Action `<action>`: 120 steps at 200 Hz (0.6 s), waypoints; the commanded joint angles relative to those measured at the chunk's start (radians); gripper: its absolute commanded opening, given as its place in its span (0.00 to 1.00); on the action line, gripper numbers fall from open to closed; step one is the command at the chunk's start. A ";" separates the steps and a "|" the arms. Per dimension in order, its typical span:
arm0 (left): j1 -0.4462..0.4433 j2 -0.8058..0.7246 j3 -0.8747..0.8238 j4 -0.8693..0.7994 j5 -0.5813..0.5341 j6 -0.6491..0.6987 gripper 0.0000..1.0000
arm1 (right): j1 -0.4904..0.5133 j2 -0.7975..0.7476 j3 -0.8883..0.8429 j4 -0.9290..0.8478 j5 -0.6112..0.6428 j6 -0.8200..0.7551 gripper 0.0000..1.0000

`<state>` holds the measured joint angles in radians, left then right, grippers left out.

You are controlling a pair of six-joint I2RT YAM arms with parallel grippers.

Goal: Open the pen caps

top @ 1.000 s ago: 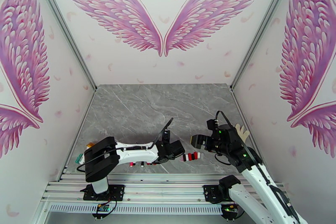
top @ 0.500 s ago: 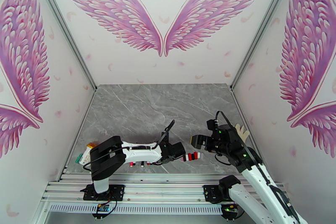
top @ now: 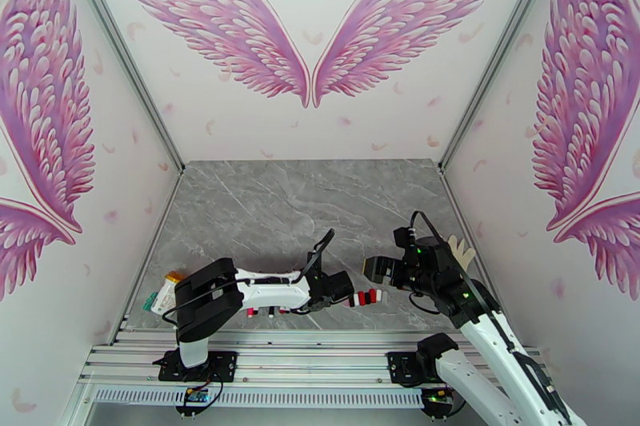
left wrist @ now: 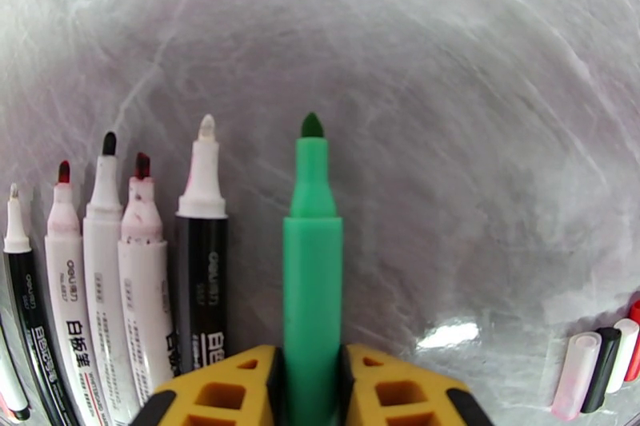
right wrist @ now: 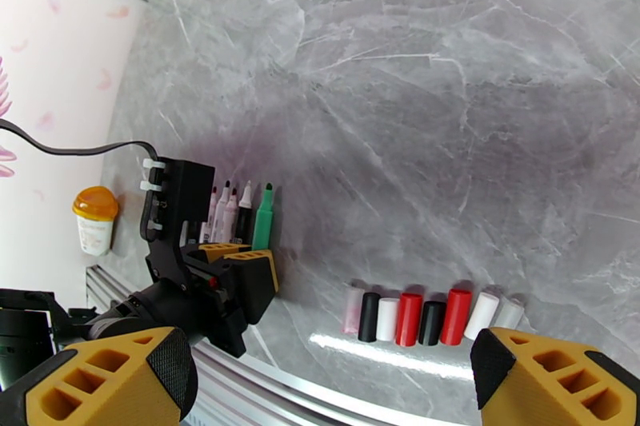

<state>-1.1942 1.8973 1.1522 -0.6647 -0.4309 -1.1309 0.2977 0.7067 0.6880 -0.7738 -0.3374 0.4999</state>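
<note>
**Green pen goes down at the right end of the row**

At the far left of the left wrist view lie the other pens (left wrist: 136,276), side by side on the table (left wrist: 480,84). All show bare nibs and point the same way. The nearest of them is a black-barrelled pen (left wrist: 202,276).

Just to its right, with a narrow gap between, is the green pen (left wrist: 312,260). It is also uncapped and parallel to the rest. The left gripper (left wrist: 312,388) pinches its barrel, with the yellow fingers (left wrist: 232,384) pressed against both sides. Whether the barrel already rests on the table I cannot tell.

The step in hand looks like laying this last pen beside its neighbours. To do it well:
- Bring the barrel flat onto the table before the jaws part.
- Open only a little, evenly, so neither pad nudges the pen into the black one.
- Draw the gripper straight back along the barrel's line, since a round pen may roll under a sideways brush.
- Keep the wet nib clear of the next barrel.

Further right, the pen caps (right wrist: 424,316) stand in a tight row near the table's front edge, well apart from the pens. The right gripper (right wrist: 332,368) hangs above them, spread wide and holding nothing. It is best left there, clear of the left arm's retreat.
</note>
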 commanded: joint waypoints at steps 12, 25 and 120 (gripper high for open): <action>-0.005 0.000 0.032 -0.046 -0.010 -0.017 0.28 | 0.008 0.001 0.003 -0.008 -0.012 -0.015 0.99; -0.004 -0.003 0.037 -0.059 -0.015 -0.020 0.28 | 0.008 0.000 0.005 -0.006 -0.011 -0.015 0.99; -0.006 -0.043 0.058 -0.104 -0.042 -0.015 0.28 | 0.008 0.005 0.002 0.000 -0.015 -0.017 0.99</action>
<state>-1.1942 1.8969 1.1690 -0.7464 -0.4435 -1.1522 0.2977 0.7109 0.6880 -0.7734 -0.3382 0.4995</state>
